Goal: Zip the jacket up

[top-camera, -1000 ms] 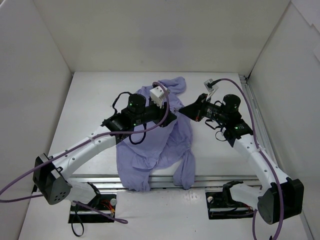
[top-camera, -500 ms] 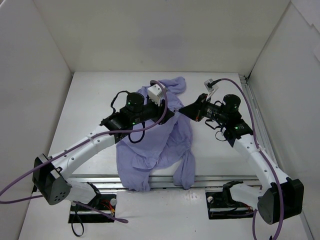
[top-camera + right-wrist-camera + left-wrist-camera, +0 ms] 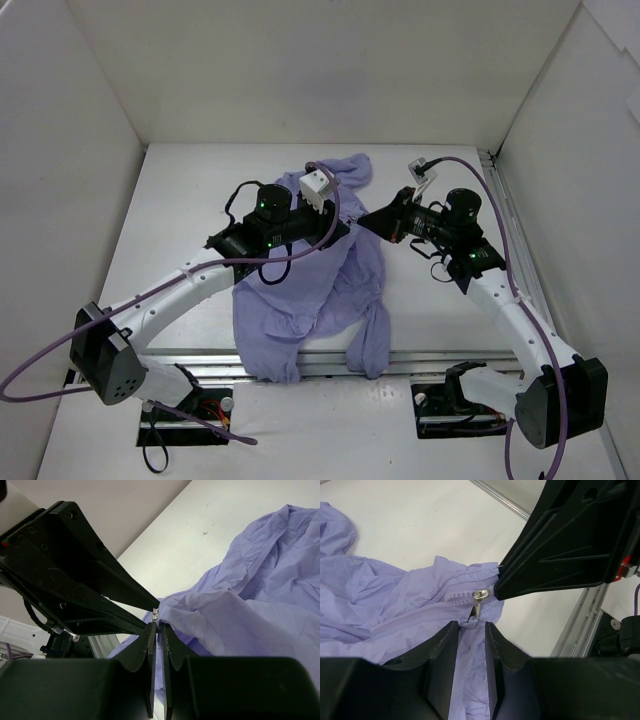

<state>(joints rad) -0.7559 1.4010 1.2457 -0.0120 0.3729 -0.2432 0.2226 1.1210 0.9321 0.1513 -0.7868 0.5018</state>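
1. The left arm (image 3: 190,280) is covering the middle of the jacket (image 3: 330,290) from above.
2. The right gripper (image 3: 501,581) is hiding the pinched edge, probably the zipper's end, beside the zipper pull (image 3: 479,599).

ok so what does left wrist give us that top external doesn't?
Left wrist only: the zipper slider with its pull tab, the zipper track running left of it, the left gripper open just short of the tab, and the right gripper pinching the jacket edge beside the slider. Top external only: the jacket's whole spread, two ends hanging past the table's near edge, both arms. Both: the jacket and both grippers.
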